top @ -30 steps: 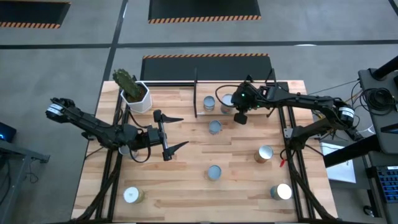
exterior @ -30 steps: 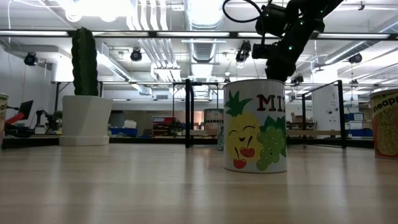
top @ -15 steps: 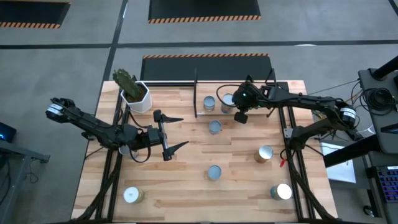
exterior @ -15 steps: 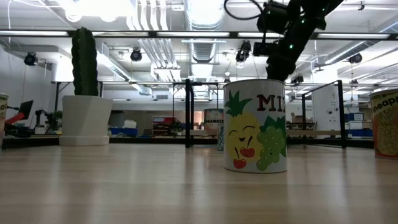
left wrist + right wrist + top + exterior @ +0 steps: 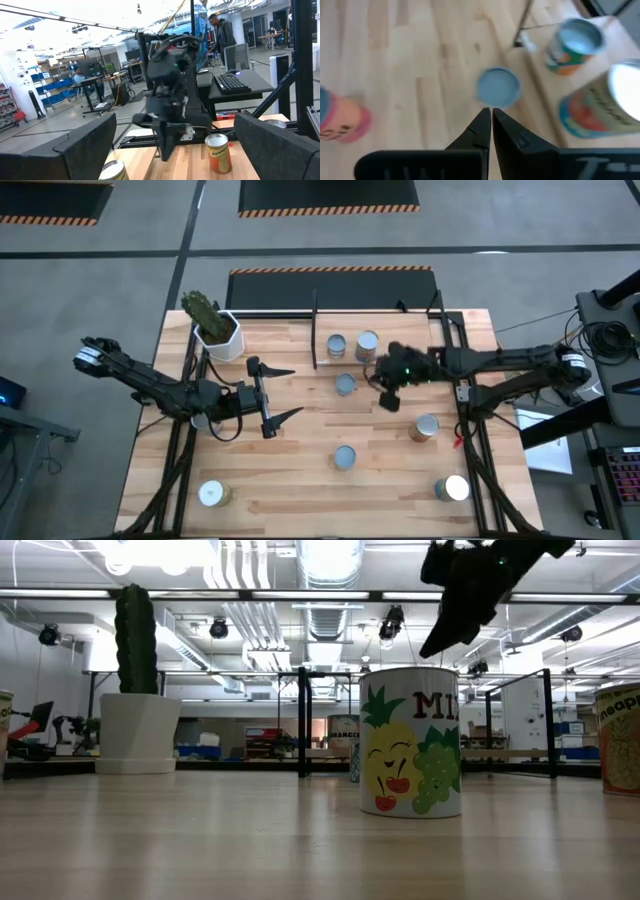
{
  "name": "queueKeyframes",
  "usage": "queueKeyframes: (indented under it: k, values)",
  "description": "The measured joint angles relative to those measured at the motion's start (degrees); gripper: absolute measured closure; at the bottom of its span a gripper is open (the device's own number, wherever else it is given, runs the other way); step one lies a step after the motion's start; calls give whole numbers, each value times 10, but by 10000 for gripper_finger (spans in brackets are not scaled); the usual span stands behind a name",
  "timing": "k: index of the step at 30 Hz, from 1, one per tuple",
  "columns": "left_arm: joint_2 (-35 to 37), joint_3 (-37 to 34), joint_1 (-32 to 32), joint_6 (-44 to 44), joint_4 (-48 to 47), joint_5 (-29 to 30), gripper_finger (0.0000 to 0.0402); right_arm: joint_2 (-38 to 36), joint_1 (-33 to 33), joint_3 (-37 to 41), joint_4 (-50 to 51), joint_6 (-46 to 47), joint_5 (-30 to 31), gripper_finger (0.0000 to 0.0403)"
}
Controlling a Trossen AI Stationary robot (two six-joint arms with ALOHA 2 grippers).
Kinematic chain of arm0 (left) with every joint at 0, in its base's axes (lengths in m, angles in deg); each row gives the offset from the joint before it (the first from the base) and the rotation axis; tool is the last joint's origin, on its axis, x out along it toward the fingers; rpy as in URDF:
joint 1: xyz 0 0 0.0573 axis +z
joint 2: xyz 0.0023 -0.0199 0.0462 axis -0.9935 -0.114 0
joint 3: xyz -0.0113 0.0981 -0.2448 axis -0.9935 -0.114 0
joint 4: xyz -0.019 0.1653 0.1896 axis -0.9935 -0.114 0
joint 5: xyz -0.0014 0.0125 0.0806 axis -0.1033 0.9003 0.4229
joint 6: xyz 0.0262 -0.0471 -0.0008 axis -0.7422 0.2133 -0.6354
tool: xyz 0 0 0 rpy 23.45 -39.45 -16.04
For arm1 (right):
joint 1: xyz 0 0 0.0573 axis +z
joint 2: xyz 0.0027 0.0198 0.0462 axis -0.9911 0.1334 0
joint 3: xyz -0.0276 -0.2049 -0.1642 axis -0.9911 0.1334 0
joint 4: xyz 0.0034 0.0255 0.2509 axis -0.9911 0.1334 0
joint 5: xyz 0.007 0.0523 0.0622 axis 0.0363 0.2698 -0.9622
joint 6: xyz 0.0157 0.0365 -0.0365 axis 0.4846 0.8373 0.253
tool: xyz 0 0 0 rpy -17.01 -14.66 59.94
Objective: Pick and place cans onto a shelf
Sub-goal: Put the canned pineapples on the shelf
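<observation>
— What's the room like?
— Open workshop, ducts overhead; a butcher-block desk (image 5: 300,440) carrying six loose cans, two more on the shelf (image 5: 395,315).
— Any labels?
— The nearest can (image 5: 411,741) reads "MI".
— The hands?
— Right hand (image 5: 388,400) pinched shut, empty; left hand (image 5: 283,394) wide

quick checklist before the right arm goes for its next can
1. Right gripper empty: ok, its fingers are together with nothing between them.
2. Right gripper open enough to take a can: not ok, it is shut.
3. Next can picked out: ok, a blue-topped can stands upright on the table just off the shelf.
4. Room on the shelf: ok, two cans stand there with bare board beside them.
5. Left gripper out of the way: ok, it waits open over the table's left half.
6. Right gripper's height above the table: ok, well clear of it.
</observation>
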Motion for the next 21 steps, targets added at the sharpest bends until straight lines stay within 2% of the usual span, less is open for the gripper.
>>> queueKeyframes:
  k: [6, 10, 16, 21]
  values:
    - [0, 0, 0, 12, 0, 0, 15, 12, 59, 4, 32, 70, 0, 394]
    - [0, 0, 0, 15, 0, -1, 15, 12, 91, -49, 191, 169, -27, 394]
    - [0, 0, 0, 15, 1, -1, 15, 11, 135, -134, 450, 407, -65, 394]
    - [0, 0, 0, 20, 2, -2, 15, 11, 170, -141, 513, 543, -77, 392]
